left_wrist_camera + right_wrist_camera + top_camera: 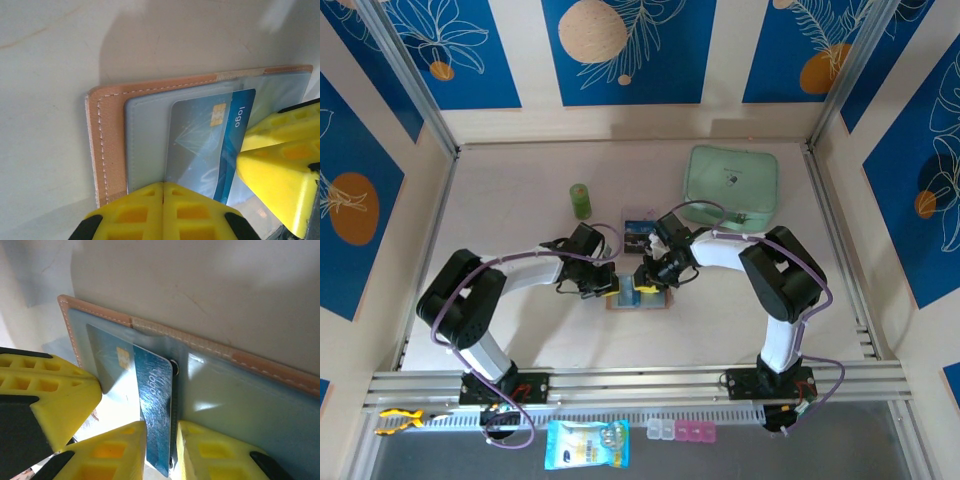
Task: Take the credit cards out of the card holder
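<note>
The holder (640, 303) lies open on the middle of the worktop (520, 190), between the two arms, grey-blue panels up. The left fingers (150, 206) are pressed together and bear down on its near-left panel, which I take as pinning it in place. The right fingers (200, 450) are part open around the free end of a blue card (155, 390). Its chip end sits under the clear pocket and its printed end pokes out, so this card is about halfway out by my reckoning. Just beyond the holder, on the far side, a loose card (640, 228) with a dark picture lies flat on the worktop, probably one already removed. The holder's other panel shows only glare, and I cannot tell whether more cards are tucked in. What is left, then, is to draw the blue card clear, set it down and check the remaining pockets.

The room is a booth of pale walls carrying blue panels (620, 50) printed with leaves and orange discs. The worktop is smooth and off-white. A mint pouch (733, 185) rests far right, and a small green bottle (580, 200) stands far left of centre. A metal rail (640, 380) runs along the near edge, and a blue packet (585, 443) lies in front of it.
</note>
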